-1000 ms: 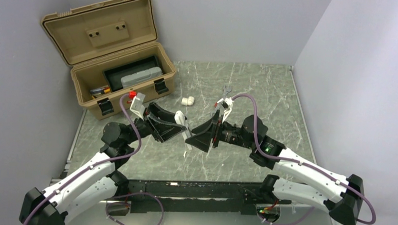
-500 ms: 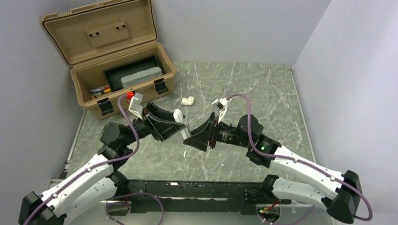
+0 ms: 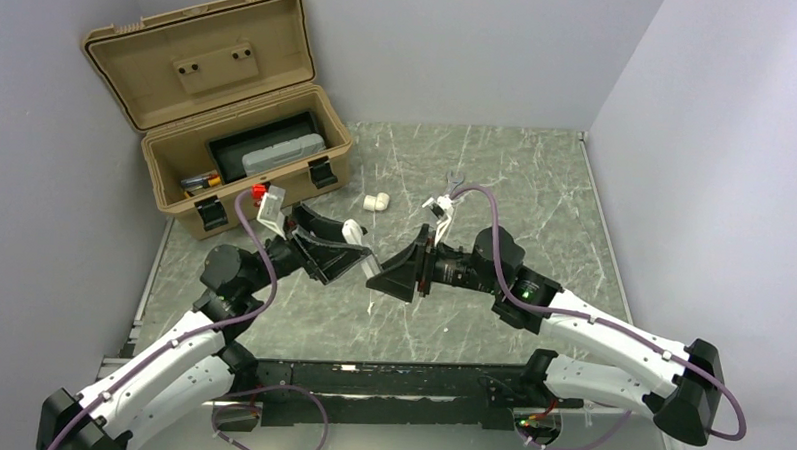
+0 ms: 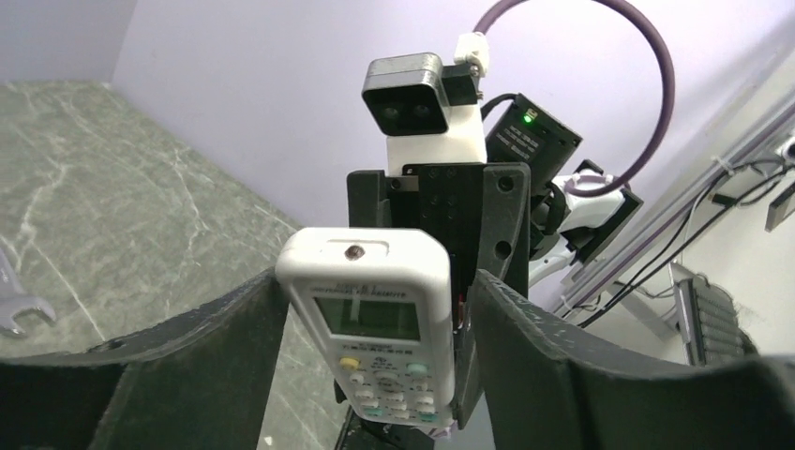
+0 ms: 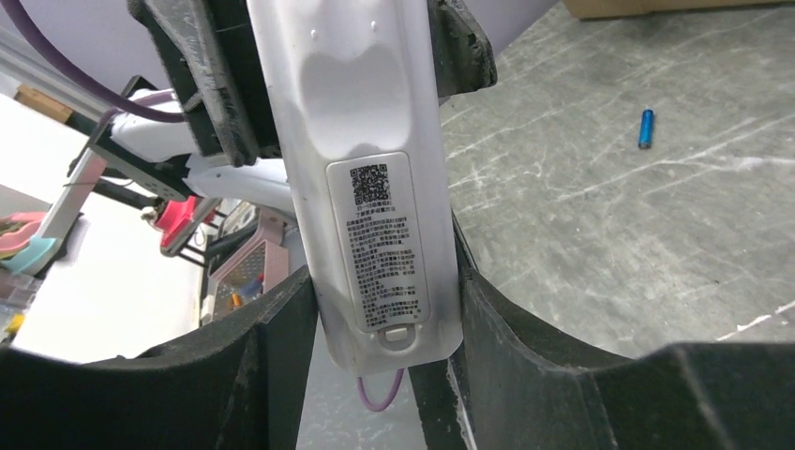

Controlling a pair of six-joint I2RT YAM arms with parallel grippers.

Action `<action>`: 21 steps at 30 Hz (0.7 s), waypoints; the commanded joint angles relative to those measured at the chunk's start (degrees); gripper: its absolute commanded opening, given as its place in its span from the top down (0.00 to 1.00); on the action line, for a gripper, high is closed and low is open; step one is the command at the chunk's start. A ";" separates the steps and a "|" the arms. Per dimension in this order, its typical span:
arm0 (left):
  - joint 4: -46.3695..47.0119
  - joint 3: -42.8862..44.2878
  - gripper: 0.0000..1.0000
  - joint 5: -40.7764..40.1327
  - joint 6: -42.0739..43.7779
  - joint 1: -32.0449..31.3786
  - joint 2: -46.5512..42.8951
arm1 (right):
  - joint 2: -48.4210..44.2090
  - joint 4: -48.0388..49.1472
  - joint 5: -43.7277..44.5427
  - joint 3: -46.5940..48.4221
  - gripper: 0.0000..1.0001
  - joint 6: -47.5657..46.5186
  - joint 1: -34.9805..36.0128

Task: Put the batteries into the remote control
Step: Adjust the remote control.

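A green-grey marbled table with pale veins fills the middle of the top view, closed in by plain lavender-grey walls at the back and on both sides. An open tan case sits at the upper left with its lid tipped back, and an orange and dark tool lies at its left end. A white pipe elbow and a silver wrench rest on the stone above centre. In the centre of the frame the remote control is raised off the table between both arms. The right gripper pinches its edges, the labelled back facing that camera. The left gripper flanks its button side, though I cannot tell whether it presses. A small blue cylinder lies on the table, upper right of the right wrist view
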 commanded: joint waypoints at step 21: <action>-57.60 23.23 0.07 -25.38 -2.15 -0.13 3.60 | 3.89 -24.46 32.88 13.04 1.00 -13.36 7.32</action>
